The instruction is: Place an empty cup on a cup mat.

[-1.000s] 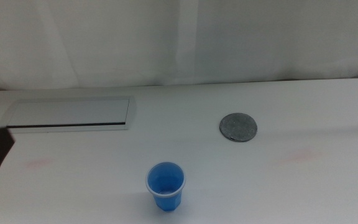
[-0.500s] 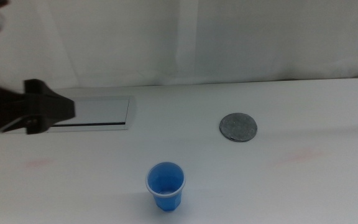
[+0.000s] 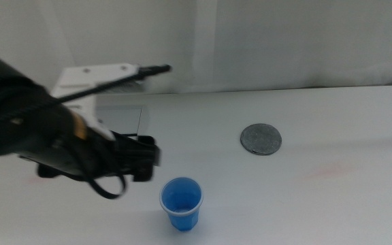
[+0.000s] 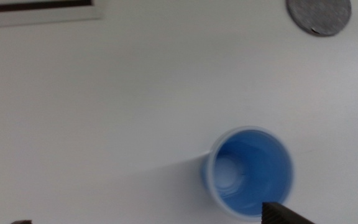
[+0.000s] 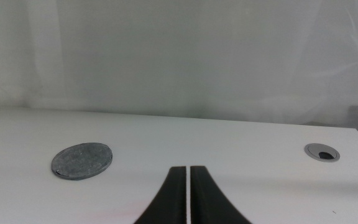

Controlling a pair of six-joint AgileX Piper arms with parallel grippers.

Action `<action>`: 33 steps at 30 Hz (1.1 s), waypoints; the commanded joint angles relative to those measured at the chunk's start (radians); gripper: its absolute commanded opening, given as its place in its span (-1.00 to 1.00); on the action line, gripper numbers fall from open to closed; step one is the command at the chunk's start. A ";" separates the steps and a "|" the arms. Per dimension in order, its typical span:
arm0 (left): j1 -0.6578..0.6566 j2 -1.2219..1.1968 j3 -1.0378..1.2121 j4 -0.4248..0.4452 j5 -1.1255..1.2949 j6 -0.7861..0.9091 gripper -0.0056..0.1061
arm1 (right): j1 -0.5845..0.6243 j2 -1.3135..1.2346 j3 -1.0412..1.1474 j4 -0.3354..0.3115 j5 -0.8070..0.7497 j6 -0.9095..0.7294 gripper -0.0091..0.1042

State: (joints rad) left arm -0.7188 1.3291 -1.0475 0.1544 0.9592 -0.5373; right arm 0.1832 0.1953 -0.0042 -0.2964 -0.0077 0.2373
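- Blue plastic cup (image 3: pixel 180 203) is seen upright on the white table (image 3: pixel 332 197), near the front edge in the middle view, mouth up, whitish rim visible, nothing inside.
- In the left wrist view the cup (image 4: pixel 250 172) is viewed from above; its interior is shown bare.
- Cup mat (image 3: pixel 260 139), a round speckled grey disc, is found flat on the table, well apart from the cup, farther back and toward the right arm's side. It is also seen in the left wrist view (image 4: pixel 319 14) and the right wrist view (image 5: pixel 82 160).
- Left gripper (image 3: pixel 141 158) is brought in from the left side, dark and motion-blurred, held above the table just beside the cup; no contact with the cup is seen.
- Left fingers: only one dark tip and a sliver of the other are caught at the edge of the wrist view, far apart, so they are read as wide open, with nothing held.
- Right gripper (image 5: pixel 186 186) is kept high over the table; its two dark fingers are pressed nearly together with a thin slit between, nothing gripped.
- Rectangular silver-grey panel (image 3: pixel 120 119) is partly hidden behind the left arm.
- Small round grey fitting (image 5: pixel 322 151) is noted in the tabletop, beyond the mat.
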 commanded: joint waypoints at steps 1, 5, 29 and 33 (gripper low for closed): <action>-0.058 0.052 -0.007 0.022 -0.041 -0.097 0.70 | -0.004 0.003 0.040 -0.008 -0.006 -0.002 -0.89; -0.101 0.135 -0.011 0.017 -0.075 -0.141 0.70 | -0.004 0.003 0.040 -0.008 -0.006 -0.002 -0.89; -0.097 0.338 -0.016 0.023 -0.180 -0.204 0.70 | -0.004 0.003 0.040 -0.008 -0.006 -0.002 -0.89; -0.097 0.361 -0.016 0.023 -0.180 -0.204 0.70 | -0.004 0.003 0.040 -0.008 -0.006 -0.002 -0.89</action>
State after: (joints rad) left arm -0.8127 1.6824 -1.0594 0.1741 0.7793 -0.7191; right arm 0.1832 0.1953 -0.0042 -0.2964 -0.0077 0.2416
